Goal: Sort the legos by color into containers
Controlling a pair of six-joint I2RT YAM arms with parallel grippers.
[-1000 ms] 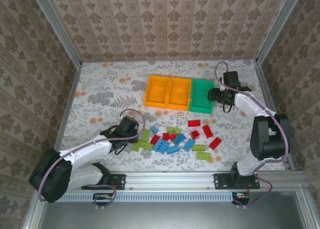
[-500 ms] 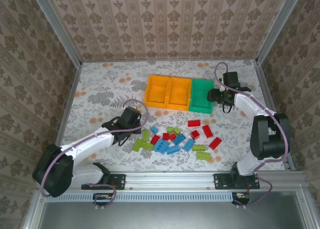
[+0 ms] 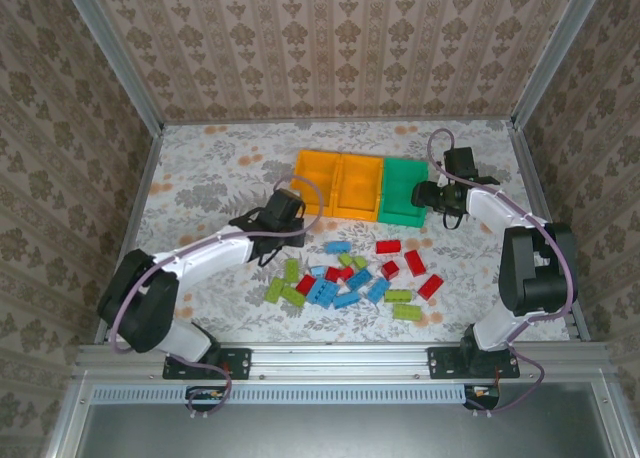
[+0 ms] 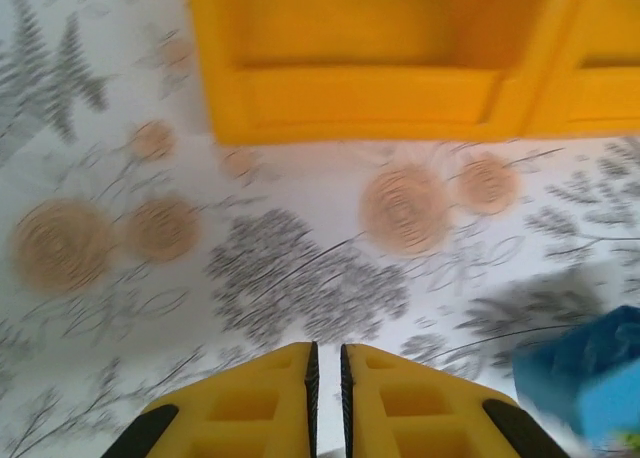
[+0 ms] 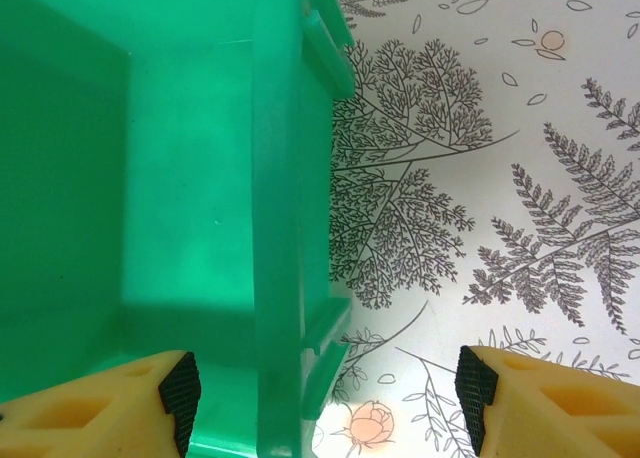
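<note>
step: early picking, as I judge it. No brick is in hand and I see none in any bin.
containers: green bin (image 3: 402, 217) is my landmark. Two orange bins (image 3: 316, 207) sit in a row to its left, the nearer one touching it.
legos: red, blue and lime legos (image 3: 352, 274) lie loose on the worktop (image 3: 210, 178), just in front of the green bin and spreading leftward from it.
left pincer: left pincer (image 4: 326, 352) has its jaws pressed nearly together with nothing between them. It hangs low, well left of the green bin, facing the front wall of the farther orange bin.
blue brick: one blue brick (image 4: 585, 378) sits just to that pincer's right, on the green-bin side, and apart from it.
right pincer: right pincer (image 5: 325, 378) is spread wide and straddles the green bin's right wall, one finger on the inside and one over the worktop. Neither pad touches the wall, so it holds nothing.
next move, left: I'd part the jaws, shift toward the green bin onto the blue brick, line up across its short sides, then close.
next move, right: I'd either pinch the wall to steady the bin, or lift clear and go for a lime brick in front of the green bin.
risk: jaws pushed down while closed would just shove bricks around.
</note>
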